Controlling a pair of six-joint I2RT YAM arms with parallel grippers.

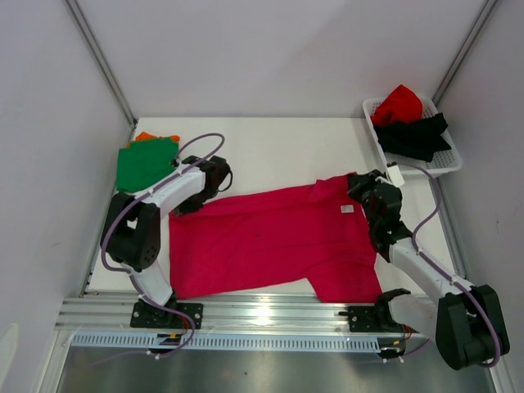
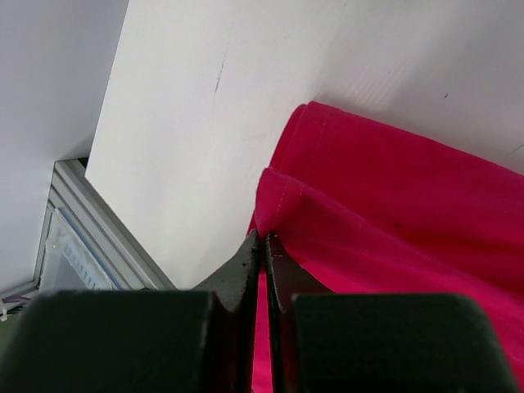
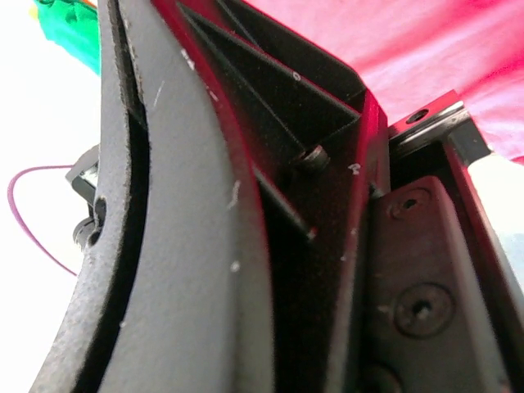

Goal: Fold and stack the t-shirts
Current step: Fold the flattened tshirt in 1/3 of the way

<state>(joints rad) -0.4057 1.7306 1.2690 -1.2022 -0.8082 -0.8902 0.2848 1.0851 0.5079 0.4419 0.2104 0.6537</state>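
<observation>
Two ends are in play: the magenta shirt (image 1: 270,237) is pinched by its hem between the left gripper (image 2: 264,246) fingers, clenched; the right gripper (image 1: 366,190) hold cannot be told (view blocked). Tension should be spread evenly.

fingers (image 3: 188,246) fill frame | magenta t-shirt (image 3: 426,49) behind | green t-shirt (image 3: 61,29) top-left

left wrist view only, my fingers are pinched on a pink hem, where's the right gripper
Observer: The right gripper is at the far right corner of the pink shirt, near its white label; its grip is hidden.
Operator: anything folded yet
Observer: A green shirt lies folded on an orange shirt, far left.
Operator: what's left
Observer: A red shirt and a black shirt sit in the white basket, far right.
</observation>
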